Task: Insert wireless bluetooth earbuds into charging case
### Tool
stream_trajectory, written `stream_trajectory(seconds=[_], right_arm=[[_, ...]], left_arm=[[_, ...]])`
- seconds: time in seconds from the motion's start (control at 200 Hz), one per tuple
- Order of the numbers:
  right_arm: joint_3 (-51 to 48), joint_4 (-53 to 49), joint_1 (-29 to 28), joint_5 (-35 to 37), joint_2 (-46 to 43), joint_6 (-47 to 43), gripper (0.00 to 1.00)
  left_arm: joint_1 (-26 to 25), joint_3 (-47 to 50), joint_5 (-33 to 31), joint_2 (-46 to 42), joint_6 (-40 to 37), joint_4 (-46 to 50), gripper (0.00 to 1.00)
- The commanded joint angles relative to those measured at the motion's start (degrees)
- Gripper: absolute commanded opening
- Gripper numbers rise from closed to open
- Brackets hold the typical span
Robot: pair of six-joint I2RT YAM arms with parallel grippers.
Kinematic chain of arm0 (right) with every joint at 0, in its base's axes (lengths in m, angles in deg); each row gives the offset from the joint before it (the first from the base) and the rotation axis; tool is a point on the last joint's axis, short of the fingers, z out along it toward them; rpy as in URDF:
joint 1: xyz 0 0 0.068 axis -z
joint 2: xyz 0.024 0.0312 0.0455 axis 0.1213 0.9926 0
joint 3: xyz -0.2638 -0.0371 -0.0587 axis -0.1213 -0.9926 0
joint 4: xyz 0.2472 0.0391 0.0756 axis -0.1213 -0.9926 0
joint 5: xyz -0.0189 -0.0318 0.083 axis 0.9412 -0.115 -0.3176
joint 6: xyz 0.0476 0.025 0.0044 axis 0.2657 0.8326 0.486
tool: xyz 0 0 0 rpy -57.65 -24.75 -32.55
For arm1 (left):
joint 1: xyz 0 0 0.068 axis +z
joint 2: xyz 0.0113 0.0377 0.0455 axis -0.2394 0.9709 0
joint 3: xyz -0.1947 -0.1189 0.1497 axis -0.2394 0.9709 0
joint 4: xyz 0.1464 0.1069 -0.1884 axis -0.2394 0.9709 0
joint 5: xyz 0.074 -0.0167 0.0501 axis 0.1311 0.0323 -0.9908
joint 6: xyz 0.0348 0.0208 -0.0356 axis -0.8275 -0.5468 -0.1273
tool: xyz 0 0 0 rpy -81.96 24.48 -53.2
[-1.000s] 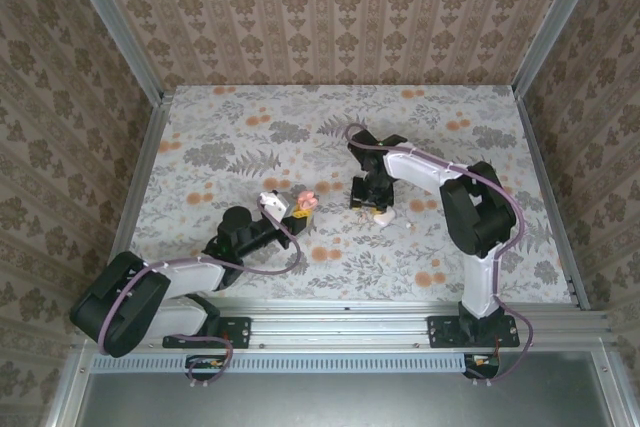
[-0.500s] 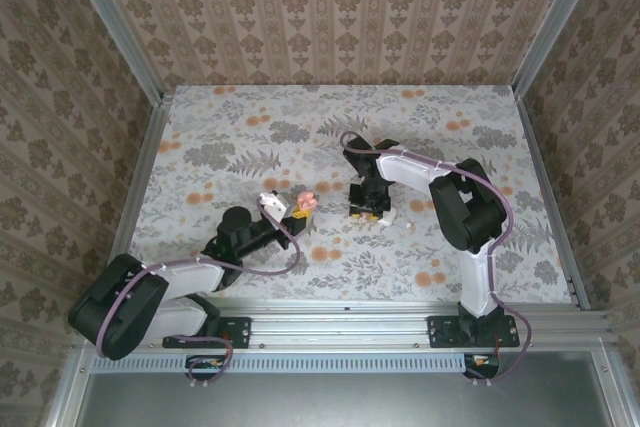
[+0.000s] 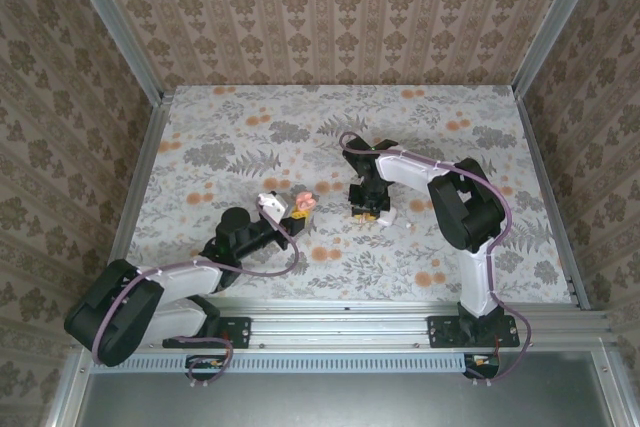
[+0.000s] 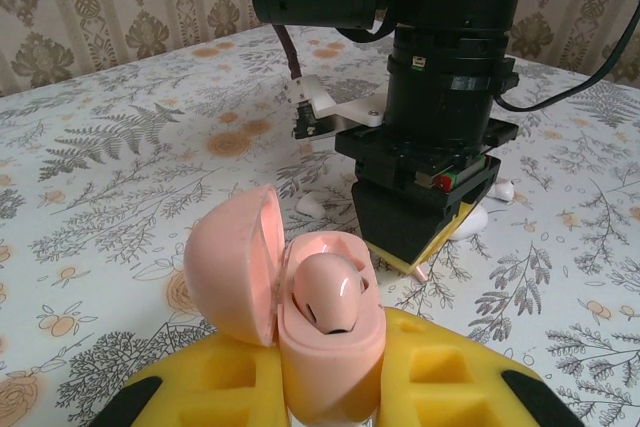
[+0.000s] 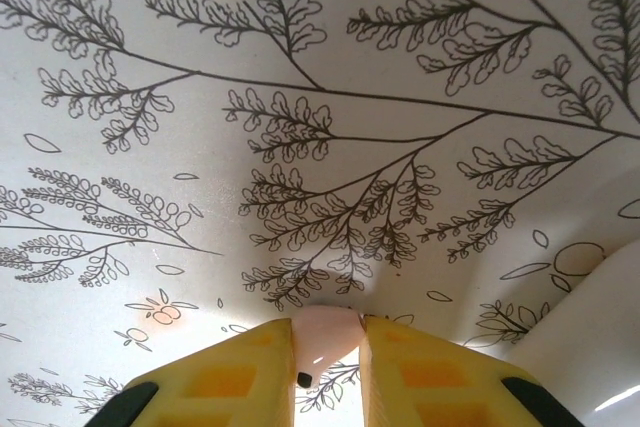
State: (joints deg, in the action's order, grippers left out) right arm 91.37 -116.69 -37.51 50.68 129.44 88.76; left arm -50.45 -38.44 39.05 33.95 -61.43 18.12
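Grey-orange floral tabletop (image 3: 230, 127); beige damask-papered walls (image 3: 340, 7).

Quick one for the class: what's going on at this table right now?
The left gripper holds a pink charging case with its lid swung open, and one earbud already sits inside. The right gripper is down at the floral table, pinched on a second earbud, a small pale pink piece. That one is not yet in the case, and the two grippers are apart.
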Motion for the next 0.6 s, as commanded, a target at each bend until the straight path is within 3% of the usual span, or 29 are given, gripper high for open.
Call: stream_trajectory(seconds=[0.0,0.595], right_arm=[[-1.65,3.62,-0.13,2.68,-2.79,-0.41,0.21],[-13.61,20.1,-3.4,2.51,-14.24,1.53,0.2]], left_arm=[[0.52,0.11,-0.55,-0.64,-0.1,0.9,0.11],[0.87,-1.61,-2.86,-6.08,1.13,8.88,0.08]])
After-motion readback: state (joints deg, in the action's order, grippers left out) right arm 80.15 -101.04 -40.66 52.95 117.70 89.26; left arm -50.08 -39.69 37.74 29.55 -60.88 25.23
